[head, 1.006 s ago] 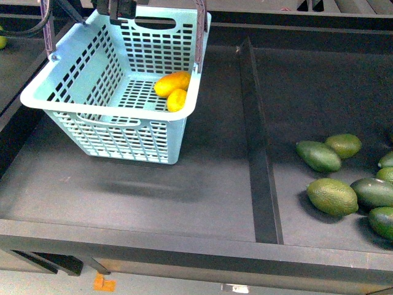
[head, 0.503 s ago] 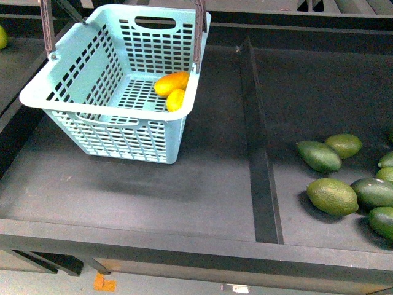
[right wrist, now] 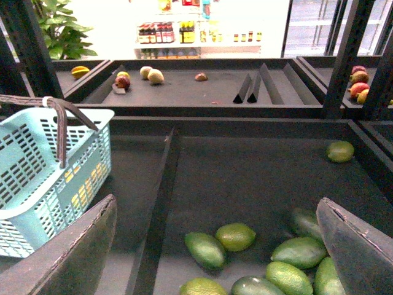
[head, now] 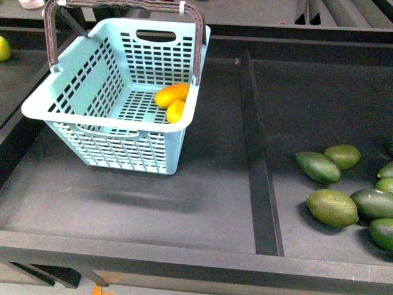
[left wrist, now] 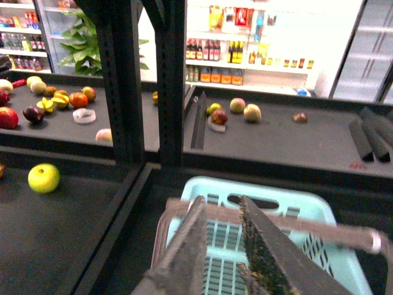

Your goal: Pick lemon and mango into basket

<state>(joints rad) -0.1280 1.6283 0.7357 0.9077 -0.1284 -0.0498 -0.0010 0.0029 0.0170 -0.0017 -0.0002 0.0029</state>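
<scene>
The pale turquoise basket (head: 104,120) stands on the dark shelf floor, with its shadow below it. The mango (head: 172,93) and the smaller lemon (head: 175,110) lie together in its right corner. Its brown handle (head: 123,5) stands upright at the picture's top. My left gripper (left wrist: 224,212) is shut but not on that handle (left wrist: 307,228), above the basket (left wrist: 276,187); it is out of the front view. My right gripper (right wrist: 215,246) is open and empty over green fruits, with the basket (right wrist: 37,178) off to its side.
A raised black divider (head: 258,153) splits the shelf. Several green avocados (head: 331,208) lie in the right section and show in the right wrist view (right wrist: 236,236). A yellow-green fruit (head: 3,48) sits far left. The shelf's front lip (head: 184,258) is raised.
The whole front view has shifted, so the basket and avocados sit lower in the picture. The handle's top now shows. The left gripper has left the front view's top edge.
</scene>
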